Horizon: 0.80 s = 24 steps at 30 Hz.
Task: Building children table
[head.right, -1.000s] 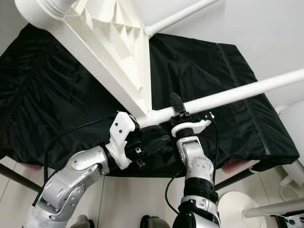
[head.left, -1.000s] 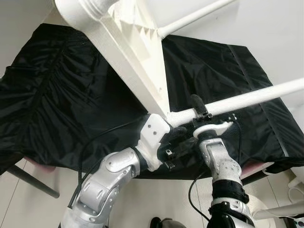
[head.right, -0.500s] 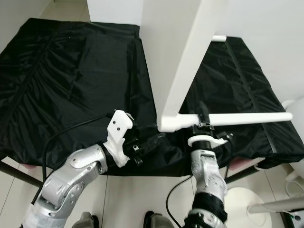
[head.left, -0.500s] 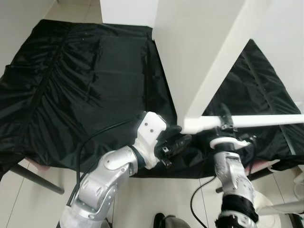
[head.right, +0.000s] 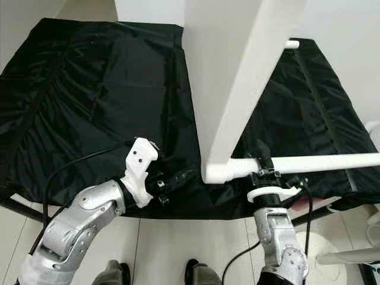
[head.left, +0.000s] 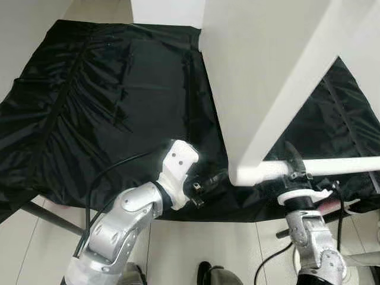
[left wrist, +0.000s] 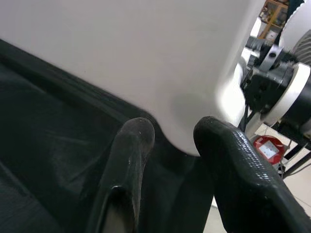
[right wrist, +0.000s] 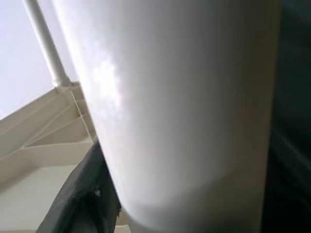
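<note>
The white children's table top [head.left: 261,77] stands on edge on the black cloth [head.left: 107,107], its smooth face towards me. A white leg [head.left: 338,166] sticks out level to the right from its near lower corner. My right gripper [head.left: 295,169] is shut on this leg close to the corner. The leg [right wrist: 180,107] looms close in the right wrist view, with the ribbed underside [right wrist: 43,136] behind it. My left gripper [head.left: 214,180] points at the same corner from the left. Its fingers [left wrist: 129,165] stand open, with the rounded corner [left wrist: 146,58] just beyond their tips.
The black cloth covers a low work table with a metal leg [head.left: 47,217] at the front left. Another white leg's end [head.right: 291,44] pokes out behind the top. A white round object [head.right: 320,249] stands on the floor at the front right.
The table top has swung from showing its ribbed underside to standing on edge with its smooth face to me. My right gripper went right and towards me with the leg; my left sank slightly.
</note>
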Tool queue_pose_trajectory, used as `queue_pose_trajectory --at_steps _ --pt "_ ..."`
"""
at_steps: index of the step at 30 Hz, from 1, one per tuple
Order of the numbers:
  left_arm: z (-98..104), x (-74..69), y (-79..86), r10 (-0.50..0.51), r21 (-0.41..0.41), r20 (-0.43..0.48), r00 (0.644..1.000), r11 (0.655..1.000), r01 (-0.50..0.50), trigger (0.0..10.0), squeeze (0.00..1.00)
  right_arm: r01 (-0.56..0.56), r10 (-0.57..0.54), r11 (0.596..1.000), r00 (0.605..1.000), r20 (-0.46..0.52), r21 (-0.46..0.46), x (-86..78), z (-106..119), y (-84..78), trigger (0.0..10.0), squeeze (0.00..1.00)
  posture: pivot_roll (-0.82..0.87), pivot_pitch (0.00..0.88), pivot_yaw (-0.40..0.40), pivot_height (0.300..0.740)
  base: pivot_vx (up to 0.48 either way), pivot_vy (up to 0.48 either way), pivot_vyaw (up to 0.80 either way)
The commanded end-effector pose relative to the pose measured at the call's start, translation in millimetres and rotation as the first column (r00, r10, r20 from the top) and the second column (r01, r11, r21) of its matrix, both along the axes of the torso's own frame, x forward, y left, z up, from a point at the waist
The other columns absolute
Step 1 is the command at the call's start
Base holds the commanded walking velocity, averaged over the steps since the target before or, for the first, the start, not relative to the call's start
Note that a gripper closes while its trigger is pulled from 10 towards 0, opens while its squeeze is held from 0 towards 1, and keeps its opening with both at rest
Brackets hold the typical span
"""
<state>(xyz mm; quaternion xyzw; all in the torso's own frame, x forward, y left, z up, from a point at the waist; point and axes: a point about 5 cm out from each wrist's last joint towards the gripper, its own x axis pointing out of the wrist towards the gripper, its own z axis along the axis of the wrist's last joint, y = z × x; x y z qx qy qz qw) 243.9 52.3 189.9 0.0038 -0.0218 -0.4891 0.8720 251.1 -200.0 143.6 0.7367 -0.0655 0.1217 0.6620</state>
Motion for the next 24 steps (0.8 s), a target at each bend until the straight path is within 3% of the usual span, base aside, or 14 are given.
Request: queue_pose_trajectory --at_steps 1,4,6,7,11,12,13,14,16,17,18,20,24 --pt "-2.9 -1.4 1.9 0.004 0.004 -0.02 1.0 1.0 -0.003 10.0 0.0 -0.041 0.062 0.981 0.992 -0.106 0.191 -35.8 -37.2 43.5 10.0 0.0 0.05 0.221 -0.053 0.74 0.0 0.0 0.0" --pt "-3.7 -0.7 3.1 0.009 0.005 -0.023 1.0 1.0 -0.008 10.0 0.0 -0.031 0.054 0.983 0.991 -0.124 0.179 -41.8 -42.9 36.8 10.0 0.0 0.05 0.225 -0.052 0.74 0.0 0.0 0.0" --pt "-4.4 0.5 4.5 0.012 0.002 -0.029 1.0 1.0 -0.012 10.0 0.0 -0.045 0.062 0.99 0.991 -0.122 0.132 -52.2 -47.9 28.2 10.0 0.0 0.04 0.228 -0.05 0.74 0.0 0.0 0.0" --pt "-4.0 1.1 4.6 0.014 0.001 -0.027 1.0 1.0 -0.014 10.0 0.0 -0.072 0.079 0.995 0.991 -0.112 0.067 -60.8 -52.0 25.7 10.0 0.0 0.04 0.229 -0.049 0.74 0.0 0.0 0.0" --pt "-3.3 1.5 4.7 0.014 0.0 -0.025 1.0 1.0 -0.014 10.0 0.0 -0.094 0.096 0.995 0.99 -0.105 0.025 -67.0 -54.6 24.7 10.0 0.0 0.03 0.229 -0.048 0.74 0.0 0.0 0.0" --pt "-3.0 2.0 5.5 0.015 0.003 -0.024 1.0 1.0 -0.015 10.0 0.0 -0.067 0.067 0.998 0.995 -0.077 0.005 -79.9 -59.7 16.7 10.0 0.0 0.03 0.231 -0.035 0.74 0.0 0.0 0.0" --pt "-2.9 2.4 6.6 0.016 0.007 -0.022 1.0 1.0 -0.016 10.0 0.0 -0.038 0.04 0.998 0.998 -0.05 0.042 -90.3 -63.6 8.9 10.0 0.0 0.03 0.233 -0.03 0.74 0.0 0.0 0.0" --pt "-2.8 2.8 7.7 0.015 0.01 -0.024 1.0 1.0 -0.015 10.0 0.0 -0.028 0.027 1.0 0.999 -0.031 -0.012 -102.8 -67.7 3.5 10.0 0.0 0.03 0.236 -0.021 0.74 0.0 0.0 0.0" --pt "-2.8 2.8 7.7 0.015 0.01 -0.024 1.0 1.0 -0.015 10.0 0.0 -0.028 0.027 1.0 0.999 -0.031 -0.012 -102.8 -67.7 3.5 10.0 0.0 0.03 0.236 -0.021 0.74 0.0 0.0 0.0" --pt "-2.2 3.3 8.1 0.01 0.012 -0.024 1.0 1.0 -0.01 10.0 0.0 -0.032 0.032 0.999 0.999 -0.002 -0.027 -116.6 -70.5 1.4 10.0 0.0 0.03 0.239 0.0 0.74 0.0 0.0 0.0" --pt "-2.2 3.3 8.1 0.01 0.012 -0.024 1.0 1.0 -0.01 10.0 0.0 -0.032 0.032 0.999 0.999 -0.002 -0.027 -116.6 -70.5 1.4 10.0 0.0 0.03 0.239 0.0 0.74 0.0 0.0 0.0" --pt "0.2 4.0 8.0 -0.007 0.017 -0.022 1.0 1.0 0.008 10.0 0.0 -0.036 0.037 0.996 0.999 0.013 -0.08 -133.9 -73.4 0.3 10.0 0.0 0.01 0.243 0.024 0.74 0.0 0.0 0.0" --pt "2.2 5.0 8.3 -0.016 0.012 -0.024 1.0 1.0 0.017 10.0 0.0 -0.019 0.02 0.996 1.0 0.01 -0.091 -140.5 -74.5 -1.7 10.0 0.0 0.01 0.241 0.03 0.74 0.0 0.0 0.0"
